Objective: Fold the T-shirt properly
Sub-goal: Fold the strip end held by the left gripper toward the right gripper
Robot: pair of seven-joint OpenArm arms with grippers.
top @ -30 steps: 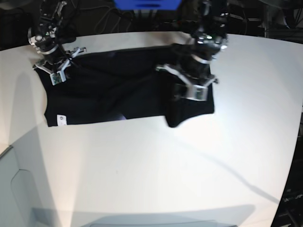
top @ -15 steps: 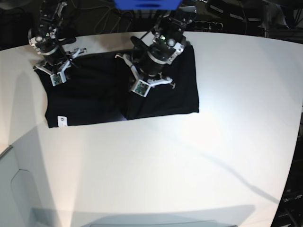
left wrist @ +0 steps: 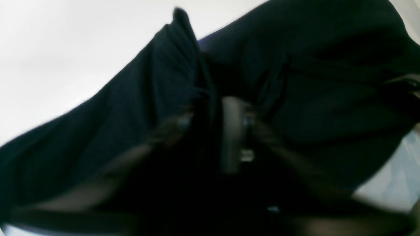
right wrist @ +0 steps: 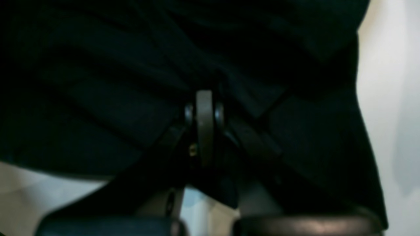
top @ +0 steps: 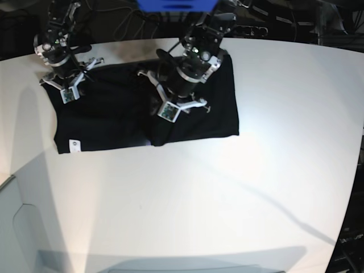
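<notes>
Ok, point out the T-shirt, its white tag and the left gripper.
T-shirt [top: 219, 108], base view, on the folded-over right part of the black cloth.
white tag [top: 72, 144], base view, on the small white patch at the shirt's near-left corner.
left gripper [top: 161, 120], base view, between its fingertips, low over the cloth.

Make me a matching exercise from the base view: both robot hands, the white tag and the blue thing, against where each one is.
1 right hand
2 left hand
3 white tag
4 blue object

A beyond the table's far edge
B T-shirt's near-left corner
C T-shirt's middle
D T-shirt's far-left corner

Pairs: 1-D, 2-C, 3-B, 4-A
</notes>
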